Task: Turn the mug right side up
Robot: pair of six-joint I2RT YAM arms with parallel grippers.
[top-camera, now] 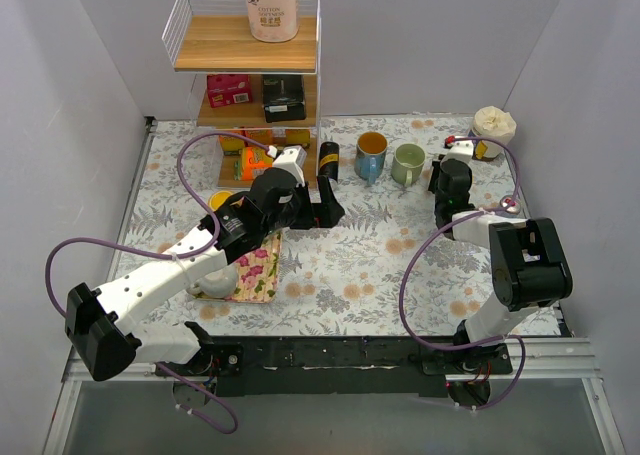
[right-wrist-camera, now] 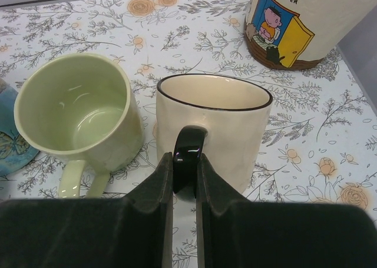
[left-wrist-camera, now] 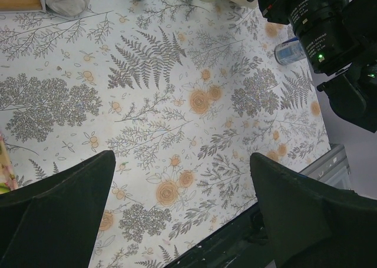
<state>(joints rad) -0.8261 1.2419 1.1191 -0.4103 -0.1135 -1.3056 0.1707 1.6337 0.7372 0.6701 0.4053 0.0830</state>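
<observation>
the right gripper pinches the black handle of the upright cream mug, hemmed between the green mug and a moist toilet paper pack, its base cut off; the left gripper gapes wide above the floral tablecloth

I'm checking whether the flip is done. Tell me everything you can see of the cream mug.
The cream mug looks like glazed ceramic, with a thin black rim and a glossy black handle. It stands upright, mouth up, looks empty, handle toward the camera. The right gripper is shut on that handle. A green mug sits close at its side; contact is unclear.
</observation>
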